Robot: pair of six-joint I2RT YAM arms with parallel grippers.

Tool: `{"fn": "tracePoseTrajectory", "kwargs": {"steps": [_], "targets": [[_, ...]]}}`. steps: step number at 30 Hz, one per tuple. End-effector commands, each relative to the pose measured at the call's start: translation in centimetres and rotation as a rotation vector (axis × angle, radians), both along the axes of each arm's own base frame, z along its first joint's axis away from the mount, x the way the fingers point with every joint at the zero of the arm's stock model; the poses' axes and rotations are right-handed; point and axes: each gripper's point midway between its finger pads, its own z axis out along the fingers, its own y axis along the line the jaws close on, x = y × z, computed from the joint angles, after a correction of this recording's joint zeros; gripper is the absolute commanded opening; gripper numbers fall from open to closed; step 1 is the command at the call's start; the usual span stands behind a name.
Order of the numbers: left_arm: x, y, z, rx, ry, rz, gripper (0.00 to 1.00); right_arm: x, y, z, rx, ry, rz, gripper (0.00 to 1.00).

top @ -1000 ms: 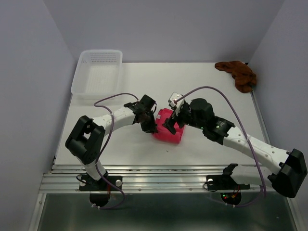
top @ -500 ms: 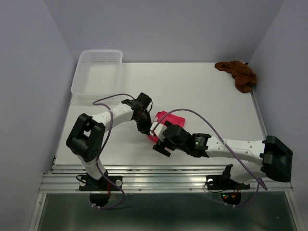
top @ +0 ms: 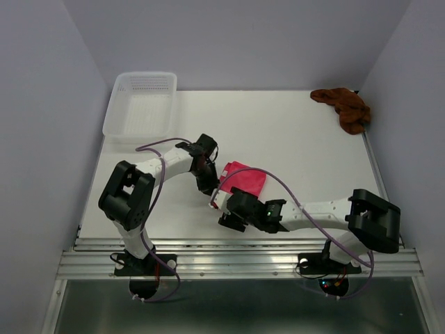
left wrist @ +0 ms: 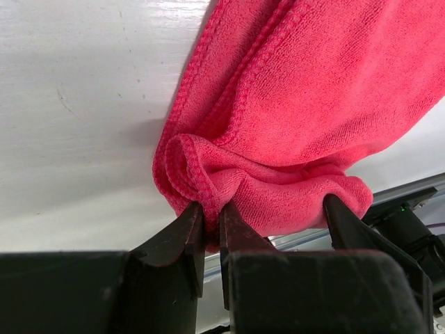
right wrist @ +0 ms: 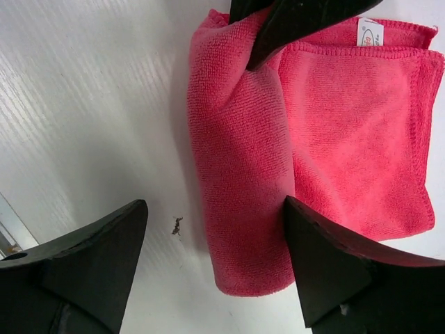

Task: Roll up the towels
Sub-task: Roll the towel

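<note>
The pink-red towel [top: 245, 179] lies mid-table, folded, with its left edge rolled over [right wrist: 240, 174]. My left gripper [top: 208, 183] is shut on a bunched fold at that rolled edge's end [left wrist: 211, 214]; cloth shows pinched between its dark fingers [left wrist: 182, 229]. My right gripper [top: 224, 207] sits at the towel's near end, open, its two fingers [right wrist: 90, 257] standing either side of the roll's free end [right wrist: 215, 243] with a gap on the left side only. The left gripper's fingers [right wrist: 299, 17] show at the top of the right wrist view. The rust brown towel [top: 345, 108] lies crumpled at the far right corner.
A white perforated basket [top: 141, 104] stands at the far left corner. The table's front rail [top: 236, 254] runs just in front of the right gripper. Purple cables loop over both arms. A small dark speck [right wrist: 176, 225] lies on the table beside the roll.
My right arm swung from beside the towel round to its near end and dropped low toward the front edge, its jaws narrowing slightly. The towel now lies flatter. The left gripper kept its hold.
</note>
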Motion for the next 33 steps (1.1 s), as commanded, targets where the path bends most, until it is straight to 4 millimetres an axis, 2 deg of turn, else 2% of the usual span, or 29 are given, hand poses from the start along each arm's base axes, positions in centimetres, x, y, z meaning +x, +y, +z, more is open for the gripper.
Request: {"fn": "tracePoseTrajectory", "kwargs": {"steps": [1, 2, 3, 5, 6, 8, 10, 11, 12, 13, 14, 16, 19, 21, 22, 25, 26, 31, 33], "targets": [[-0.3, 0.2, 0.8, -0.022, 0.019, -0.005, 0.01, 0.3, 0.5, 0.2, 0.013, -0.04, -0.021, 0.8], [-0.3, 0.3, 0.8, -0.027, 0.023, -0.002, 0.01, 0.4, 0.4, 0.1, 0.011, -0.046, -0.028, 0.77], [0.0, 0.3, 0.9, -0.041, 0.018, 0.005, 0.01, 0.5, 0.3, -0.1, 0.008, -0.048, -0.033, 0.68], [-0.1, 0.3, 1.2, -0.052, 0.018, 0.011, 0.02, 0.9, -0.3, -0.4, -0.006, -0.068, -0.073, 0.59], [-0.1, 0.4, 1.4, -0.057, 0.014, 0.014, 0.08, 1.2, -0.6, -0.6, -0.016, -0.075, -0.095, 0.48], [0.1, 0.6, 1.6, -0.056, 0.002, 0.022, 0.12, 1.2, -0.7, -0.8, -0.016, -0.072, -0.112, 0.36], [0.3, 1.1, 1.9, -0.053, -0.014, 0.035, 0.3, 1.0, -0.5, -0.8, 0.004, -0.056, -0.122, 0.22], [0.4, 1.1, 2.0, -0.061, -0.019, 0.041, 0.45, 0.8, -0.2, -0.7, 0.022, -0.04, -0.116, 0.2], [0.6, 1.1, 2.4, -0.072, -0.035, 0.049, 0.53, 0.6, 0.0, -0.6, 0.035, -0.03, -0.113, 0.14], [0.8, 1.2, 2.6, -0.072, -0.045, 0.06, 0.59, 0.4, 0.3, -0.4, 0.054, -0.015, -0.11, 0.12], [1.1, 1.5, 2.6, -0.058, -0.063, 0.077, 0.72, 0.2, 0.5, 0.0, 0.093, 0.019, -0.113, 0.11], [1.6, 1.4, 3.7, -0.09, -0.104, 0.091, 0.78, 0.3, 0.8, 0.6, 0.147, 0.065, -0.113, 0.11], [2.6, 2.2, 4.8, -0.089, -0.175, 0.145, 0.86, 0.5, 1.3, 1.8, 0.265, 0.189, -0.119, 0.06], [3.3, 2.9, 5.3, -0.088, -0.214, 0.175, 0.88, 0.8, 1.4, 2.4, 0.315, 0.258, -0.103, 0.04], [3.9, 3.0, 6.2, -0.105, -0.26, 0.207, 0.9, 0.9, 1.5, 2.7, 0.352, 0.299, -0.125, 0.03], [3.9, 3.3, 6.6, -0.142, -0.314, 0.23, 0.96, 1.3, 1.8, 3.4, 0.43, 0.419, -0.121, 0.03], [3.9, 3.3, 6.7, -0.151, -0.329, 0.229, 0.98, 0.9, 2.1, 3.5, 0.452, 0.472, -0.102, 0.03], [4.4, 2.6, 7.5, -0.23, -0.411, 0.218, 0.99, 2.1, 1.9, 3.2, 0.509, 0.612, -0.169, 0.01], [3.8, 2.1, 7.2, -0.254, -0.418, 0.196, 0.99, 2.1, 2.1, 3.0, 0.537, 0.699, -0.189, 0.01]]}}
